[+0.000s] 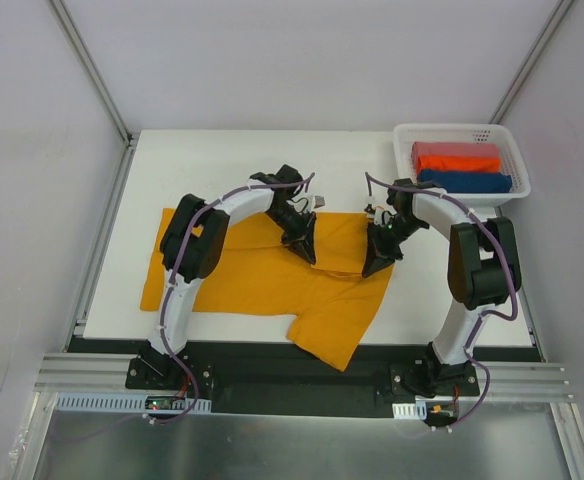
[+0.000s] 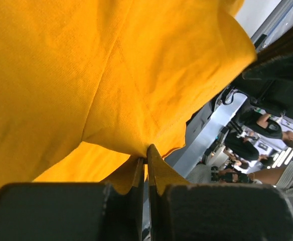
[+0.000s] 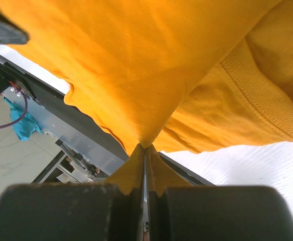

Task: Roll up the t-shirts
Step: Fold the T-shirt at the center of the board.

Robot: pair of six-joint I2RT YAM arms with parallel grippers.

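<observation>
Basket (image 1: 452,128): white, holds orange-red cloth (image 1: 457,158) and blue cloth (image 1: 467,182).
Left tool (image 2: 146,150): clenched on yellow t-shirt (image 1: 242,275).
Right tool (image 3: 145,148): clenched on t-shirt.

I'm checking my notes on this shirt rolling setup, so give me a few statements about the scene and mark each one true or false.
1. The left gripper and the right gripper are each shut on the t-shirt. True.
2. The basket stands at the near left corner of the table. False: it stands at the far right corner.
3. The basket holds an orange-red bundle and a blue bundle. True.
4. The t-shirt is already rolled into a tight bundle. False: it lies spread out on the table, pinched up at two points.
</observation>
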